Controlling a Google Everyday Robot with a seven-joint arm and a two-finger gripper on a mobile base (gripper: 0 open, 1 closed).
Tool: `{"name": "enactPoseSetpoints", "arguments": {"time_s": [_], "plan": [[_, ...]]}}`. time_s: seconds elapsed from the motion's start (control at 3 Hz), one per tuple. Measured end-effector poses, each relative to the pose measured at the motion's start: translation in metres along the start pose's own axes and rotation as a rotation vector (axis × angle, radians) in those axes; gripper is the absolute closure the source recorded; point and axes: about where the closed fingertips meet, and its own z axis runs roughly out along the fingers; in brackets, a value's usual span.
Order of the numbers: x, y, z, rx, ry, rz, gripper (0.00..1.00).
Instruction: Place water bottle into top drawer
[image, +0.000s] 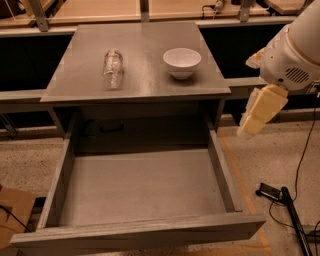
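Observation:
The water bottle (113, 68) lies on its side on the left part of the grey cabinet top (145, 35), long axis pointing away from the camera. The top drawer (140, 234) is pulled out wide below the cabinet top, and nothing lies in it. My gripper (256, 116) hangs at the right of the cabinet, beside its right front corner and above the floor. It holds nothing and is well apart from the bottle. The white arm housing (292, 55) sits above it.
A white bowl (182, 62) stands upright on the right part of the cabinet top, between the bottle and the gripper. A black device (272, 191) with cables lies on the floor at the right. Cardboard (11, 212) lies at the lower left. Benches run behind the cabinet.

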Motion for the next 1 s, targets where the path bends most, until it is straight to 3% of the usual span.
{"name": "enactPoseSetpoints", "arguments": {"time_s": [0.33, 0.67, 1.0], "plan": [[0.007, 0.001, 0.008, -0.036, -0.014, 0.07, 0.0], [-0.032, -0.017, 0.02, -0.033, -0.133, 0.077, 0.0], [-0.101, -0.047, 0.033, -0.002, -0.288, 0.022, 0.0]]}}
